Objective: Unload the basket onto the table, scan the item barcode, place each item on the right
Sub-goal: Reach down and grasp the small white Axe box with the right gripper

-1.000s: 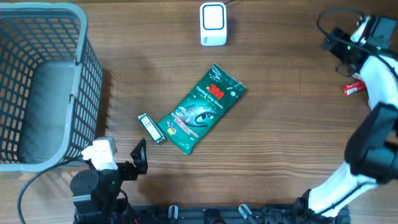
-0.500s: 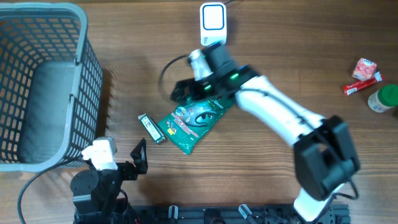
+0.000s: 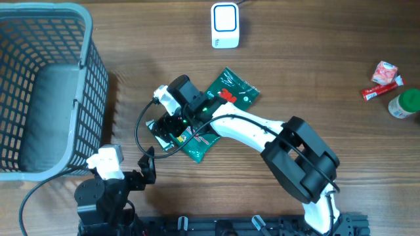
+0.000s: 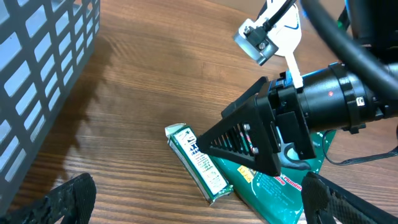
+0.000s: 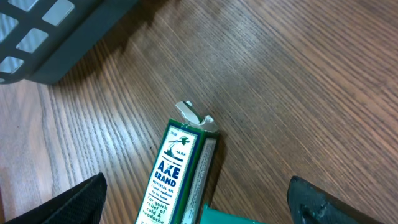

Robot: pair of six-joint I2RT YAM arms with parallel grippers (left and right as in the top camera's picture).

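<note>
Overhead, the right gripper (image 3: 168, 128) covers most of the small box (image 5: 179, 175) and the lower left of the green packet (image 3: 231, 89); the basket (image 3: 84, 39) runs off the left edge.

Matt wood-grain table (image 3: 315, 98), glossy green foil pouch (image 3: 239, 88); printed card box (image 5: 177, 177), grey plastic basket (image 3: 98, 85)

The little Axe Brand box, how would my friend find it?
From the big grey basket on the left, look right to the green glove packet. The little box lies flat beside the packet's basket-side end: thin, white and green, much smaller than the packet.
</note>
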